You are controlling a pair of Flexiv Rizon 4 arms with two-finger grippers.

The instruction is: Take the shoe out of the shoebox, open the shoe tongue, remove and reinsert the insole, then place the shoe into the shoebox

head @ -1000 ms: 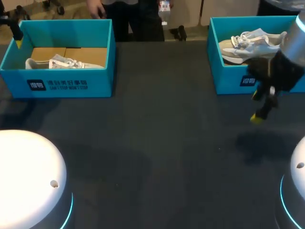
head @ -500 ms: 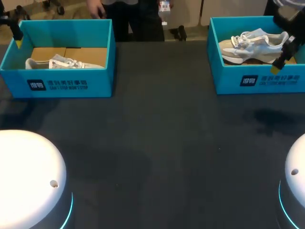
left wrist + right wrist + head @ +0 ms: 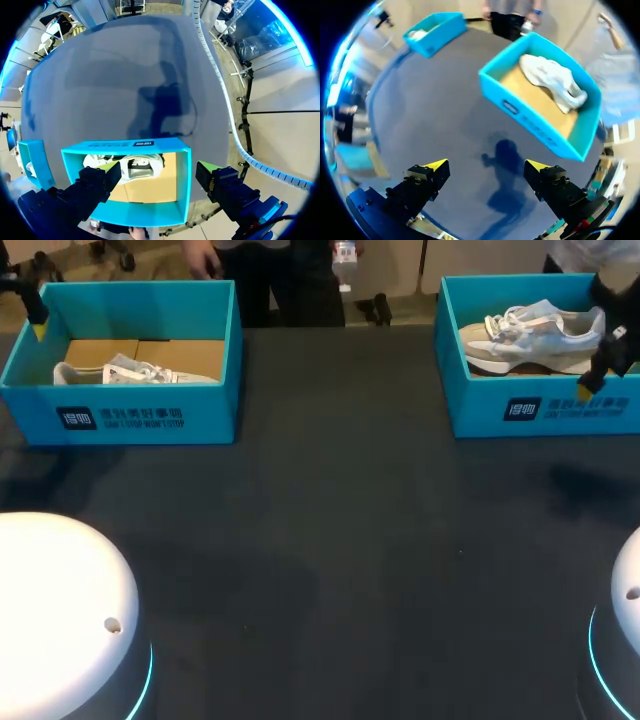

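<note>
Two white domed arm bases, left base (image 3: 60, 610) and right base (image 3: 628, 635), each w/ a cyan light ring (image 3: 148, 680) round the bottom edge and one small round hole in the shell. Left gripper (image 3: 157, 174): matte blk blocky fingers (image 3: 95, 187), yellow wedge tips, a bright blue part on one side. Right gripper (image 3: 486, 167): same build (small screw heads show on the finger blocks), w/ red & green bits on one side.

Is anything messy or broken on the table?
No, nothing stands out. The left shoebox and the right shoebox both sit flat and whole, each with a pale shoe lying inside: the left shoe, the right shoe. Nothing has spilled.
</note>
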